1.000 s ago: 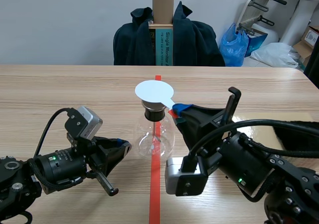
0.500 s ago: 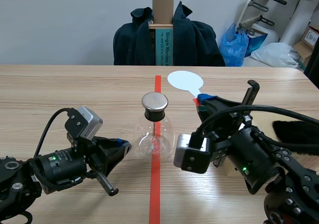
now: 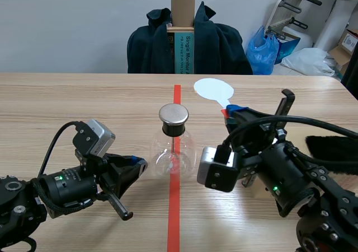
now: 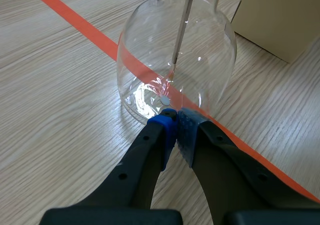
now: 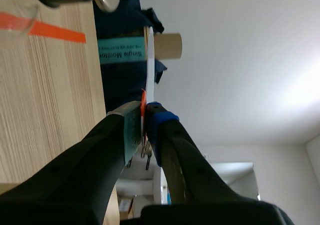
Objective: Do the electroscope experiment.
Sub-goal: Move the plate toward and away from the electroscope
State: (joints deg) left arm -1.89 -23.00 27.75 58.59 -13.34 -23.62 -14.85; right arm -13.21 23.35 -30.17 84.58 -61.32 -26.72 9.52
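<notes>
Electroscope flask (image 3: 173, 150) upright on the counter (image 3: 67, 106), on the tape line (image 3: 174, 218); right gripper (image 3: 230, 112) clamped on the red stem of the white disc paddle (image 3: 213, 88), disc raised at about 2 o'clock from the metal cap (image 3: 173, 114), apart from it. Left gripper (image 3: 138, 163) closed on nothing, tips just beside the flask base at 8 o'clock. Judged best: bring the disc level over the cap, slowly, without nudging the flask.

Right pincer (image 3: 228, 110) lifted white disc (image 3: 213, 88) off flask cap (image 3: 173, 114); withdrew rightward
</notes>
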